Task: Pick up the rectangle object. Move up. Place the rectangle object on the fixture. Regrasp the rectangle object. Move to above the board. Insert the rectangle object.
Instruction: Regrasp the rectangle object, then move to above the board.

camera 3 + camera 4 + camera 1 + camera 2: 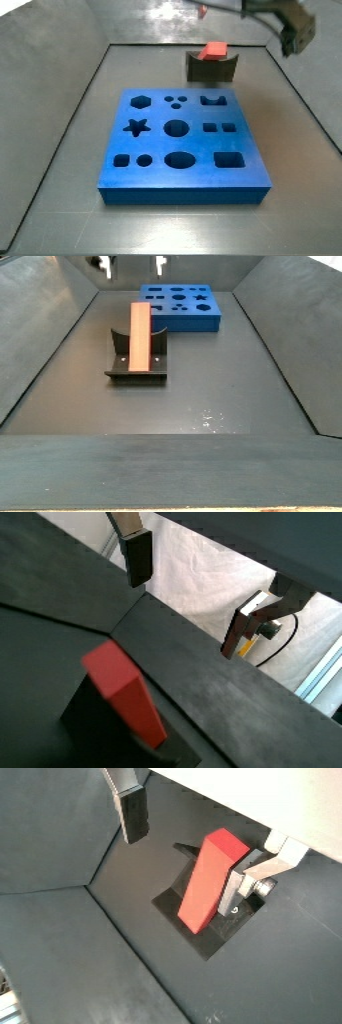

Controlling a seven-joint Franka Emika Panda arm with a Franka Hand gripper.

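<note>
I see a dark grey floor walled by dull metal panels, and I take the fixture as my landmark throughout. In a wrist view the block (127,702) leans on the fixture (100,727), its near end raised and big in the lens, and one finger (136,557) hangs above and beyond it, touching nothing; the gripper (201,587) is spread wide and empty, with its other finger (254,622) well off to the side. In the next wrist view the block (207,880) lies tilted across the fixture (201,933), the gripper (194,838) above its upper end, one finger (131,813) off to one side of the block and the other (254,873) close by its upper end; I judge the block was parked here so the jaws can take it again at a better angle for insertion. In a side view the fixture (211,68) stands just beyond the board (181,145), with the block (213,49) sticking out of its notch and the gripper (287,25) above and to one side. In the other side view the block (140,334) rests along the fixture (136,364), the board (185,306) lies behind, and the gripper (130,264) hangs above at the frame edge, its fingers barely showing.
</note>
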